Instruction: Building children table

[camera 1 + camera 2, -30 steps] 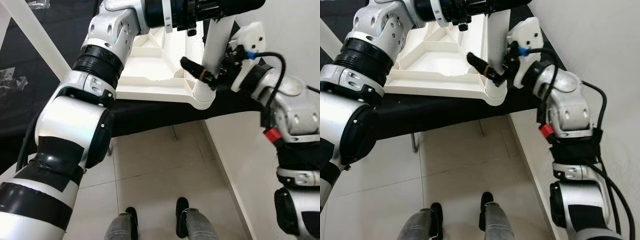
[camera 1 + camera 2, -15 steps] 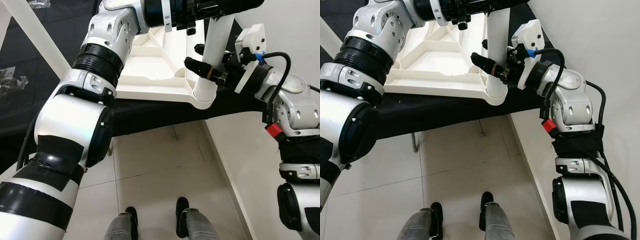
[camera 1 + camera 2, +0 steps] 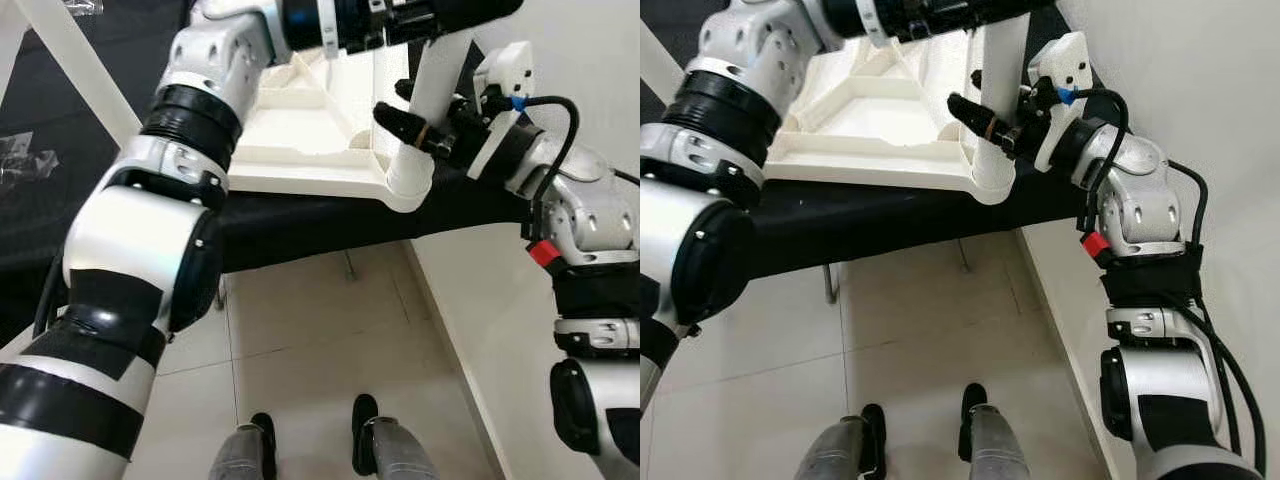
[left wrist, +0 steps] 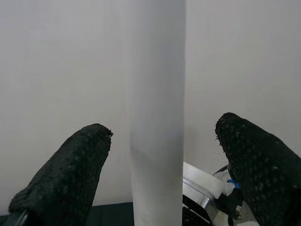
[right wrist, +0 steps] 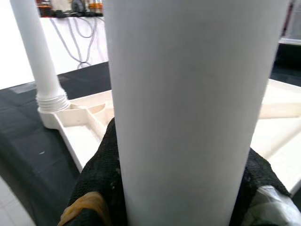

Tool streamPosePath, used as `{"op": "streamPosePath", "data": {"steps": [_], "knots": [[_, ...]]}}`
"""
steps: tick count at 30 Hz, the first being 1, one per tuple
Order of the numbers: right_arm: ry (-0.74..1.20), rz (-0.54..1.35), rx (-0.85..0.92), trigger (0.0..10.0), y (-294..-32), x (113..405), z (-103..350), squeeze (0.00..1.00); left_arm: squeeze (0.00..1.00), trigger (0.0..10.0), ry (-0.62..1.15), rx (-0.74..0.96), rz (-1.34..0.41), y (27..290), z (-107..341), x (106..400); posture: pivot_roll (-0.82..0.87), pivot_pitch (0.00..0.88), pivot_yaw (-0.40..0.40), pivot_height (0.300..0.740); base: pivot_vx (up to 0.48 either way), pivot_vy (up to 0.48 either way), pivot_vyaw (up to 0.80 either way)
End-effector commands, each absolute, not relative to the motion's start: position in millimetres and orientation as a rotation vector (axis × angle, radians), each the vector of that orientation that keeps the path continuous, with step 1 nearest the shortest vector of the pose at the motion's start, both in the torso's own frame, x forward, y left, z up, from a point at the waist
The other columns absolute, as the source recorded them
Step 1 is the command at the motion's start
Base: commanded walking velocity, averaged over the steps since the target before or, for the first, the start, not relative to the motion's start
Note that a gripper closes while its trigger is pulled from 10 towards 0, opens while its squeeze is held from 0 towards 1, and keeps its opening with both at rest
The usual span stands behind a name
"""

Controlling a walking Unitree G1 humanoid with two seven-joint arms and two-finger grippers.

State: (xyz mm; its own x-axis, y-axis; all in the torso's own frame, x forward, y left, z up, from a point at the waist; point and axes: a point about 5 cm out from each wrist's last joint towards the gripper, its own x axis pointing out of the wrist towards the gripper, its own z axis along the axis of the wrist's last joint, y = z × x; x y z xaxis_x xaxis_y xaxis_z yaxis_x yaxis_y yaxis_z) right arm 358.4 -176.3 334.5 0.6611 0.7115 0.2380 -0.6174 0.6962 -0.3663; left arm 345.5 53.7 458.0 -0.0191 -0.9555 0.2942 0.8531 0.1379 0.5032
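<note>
Table leg top cut off, right end effector clamped around its lower part above the upturned tabletop, left end effector fingers spread, straddling it higher up.

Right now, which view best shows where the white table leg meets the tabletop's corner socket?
The left eye view: the white table leg stands in the corner socket of the upturned tabletop, with the right gripper around it. The right eye view matches. Both wrist views show the leg's shaft, not that joint.
</note>
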Motion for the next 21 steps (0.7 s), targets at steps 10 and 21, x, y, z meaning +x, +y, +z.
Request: {"op": "streamPosePath", "data": {"steps": [10, 21], "knots": [[-0.293, 0.497, -0.201, 0.0, -174.2, 358.6, 303.5, 0.00, 1.00, 10.0, -0.788, 0.158, -1.348, 109.3, 475.1, 332.4, 0.00, 0.351, 0.025, 0.740, 0.000, 0.000, 0.00], [-0.251, 0.337, -0.215, 0.0, -159.4, 353.9, 285.5, 0.00, 1.00, 10.0, -0.642, 0.061, -1.384, 127.3, 411.2, 314.8, -0.01, 0.354, 0.021, 0.740, 0.000, 0.000, 0.00]]}}
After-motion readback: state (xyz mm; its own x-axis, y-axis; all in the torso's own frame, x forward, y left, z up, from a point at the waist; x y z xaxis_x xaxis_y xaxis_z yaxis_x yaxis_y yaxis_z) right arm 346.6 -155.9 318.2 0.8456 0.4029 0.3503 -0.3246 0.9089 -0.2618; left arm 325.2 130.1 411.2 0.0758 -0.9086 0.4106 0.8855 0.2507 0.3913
